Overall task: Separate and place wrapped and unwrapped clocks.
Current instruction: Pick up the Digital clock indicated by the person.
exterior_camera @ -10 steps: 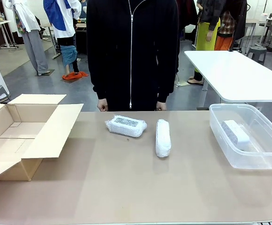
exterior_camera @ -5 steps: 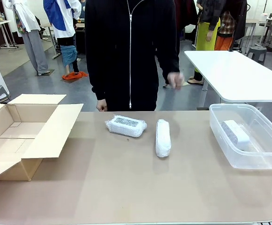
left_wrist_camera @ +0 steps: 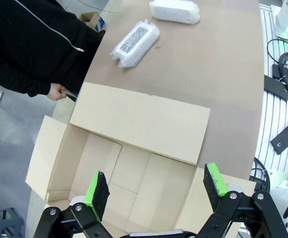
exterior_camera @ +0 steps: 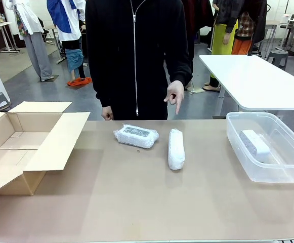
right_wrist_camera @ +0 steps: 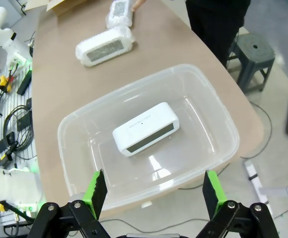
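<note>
Two wrapped clocks lie mid-table: one flat (exterior_camera: 136, 135), one lengthwise (exterior_camera: 176, 148). They appear again in the left wrist view (left_wrist_camera: 136, 43) (left_wrist_camera: 175, 11) and in the right wrist view (right_wrist_camera: 105, 46) (right_wrist_camera: 120, 12). The unwrapped clock (exterior_camera: 254, 144) (right_wrist_camera: 145, 128) rests inside a clear plastic bin (exterior_camera: 238, 147). My left gripper (left_wrist_camera: 156, 186) hangs open and empty above an open cardboard box (left_wrist_camera: 134, 168). My right gripper (right_wrist_camera: 154, 188) hangs open and empty above the bin (right_wrist_camera: 84, 163). The person's hand (exterior_camera: 175, 96) points a finger down toward the lengthwise wrapped clock.
The cardboard box (exterior_camera: 15, 147) takes up the table's left end, flaps spread. The bin sits at the right end. The person stands at the far edge, other hand (exterior_camera: 107, 114) by the table. A second white table (exterior_camera: 253, 81) stands behind on the right.
The person's hand has lifted from the table's far edge and now points down at the lengthwise wrapped clock. The person has shifted slightly left. Clocks have not moved.
</note>
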You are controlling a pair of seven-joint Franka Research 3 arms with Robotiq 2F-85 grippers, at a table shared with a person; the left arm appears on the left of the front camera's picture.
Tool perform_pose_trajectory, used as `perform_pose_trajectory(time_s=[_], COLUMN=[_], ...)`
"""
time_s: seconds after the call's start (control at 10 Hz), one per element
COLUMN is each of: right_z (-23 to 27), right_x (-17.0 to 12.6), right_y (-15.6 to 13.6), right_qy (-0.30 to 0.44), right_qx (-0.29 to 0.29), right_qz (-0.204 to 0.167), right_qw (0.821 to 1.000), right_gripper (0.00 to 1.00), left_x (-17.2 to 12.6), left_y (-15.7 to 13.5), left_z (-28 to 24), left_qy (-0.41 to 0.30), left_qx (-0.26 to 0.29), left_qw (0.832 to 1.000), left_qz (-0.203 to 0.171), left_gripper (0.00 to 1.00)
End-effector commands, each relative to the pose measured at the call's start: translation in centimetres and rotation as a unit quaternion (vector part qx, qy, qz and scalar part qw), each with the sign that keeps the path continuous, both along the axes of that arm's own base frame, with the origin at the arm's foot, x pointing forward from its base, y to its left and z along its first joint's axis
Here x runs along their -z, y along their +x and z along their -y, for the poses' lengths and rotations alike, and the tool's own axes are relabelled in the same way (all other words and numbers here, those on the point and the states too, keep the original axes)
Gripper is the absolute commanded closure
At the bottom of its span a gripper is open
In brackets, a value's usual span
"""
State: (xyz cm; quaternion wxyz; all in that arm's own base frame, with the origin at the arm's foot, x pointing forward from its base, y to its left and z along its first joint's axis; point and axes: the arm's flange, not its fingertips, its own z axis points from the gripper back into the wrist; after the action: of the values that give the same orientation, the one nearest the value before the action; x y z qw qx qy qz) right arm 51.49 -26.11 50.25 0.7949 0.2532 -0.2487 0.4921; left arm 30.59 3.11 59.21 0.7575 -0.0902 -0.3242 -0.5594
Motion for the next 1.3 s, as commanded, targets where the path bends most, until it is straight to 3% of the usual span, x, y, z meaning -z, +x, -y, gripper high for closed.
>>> perform_pose_trajectory(time_s=[0.0,1.2], right_z=[-0.01,-0.01], right_x=[0.12,0.12], right_y=[-0.04,-0.04], right_qy=[-0.001,-0.001], right_qx=[-0.004,-0.004], right_qz=[0.002,0.002], right_qw=[1.0,1.0], right_gripper=[0.0,0.0], left_x=[0.02,0.02], left_y=[0.02,0.02], left_z=[-0.16,-0.16], left_qy=[-0.005,-0.005], left_qx=[0.01,0.01], left_qw=[1.0,1.0], left_qz=[0.001,0.001], left_gripper=[0.0,0.0])
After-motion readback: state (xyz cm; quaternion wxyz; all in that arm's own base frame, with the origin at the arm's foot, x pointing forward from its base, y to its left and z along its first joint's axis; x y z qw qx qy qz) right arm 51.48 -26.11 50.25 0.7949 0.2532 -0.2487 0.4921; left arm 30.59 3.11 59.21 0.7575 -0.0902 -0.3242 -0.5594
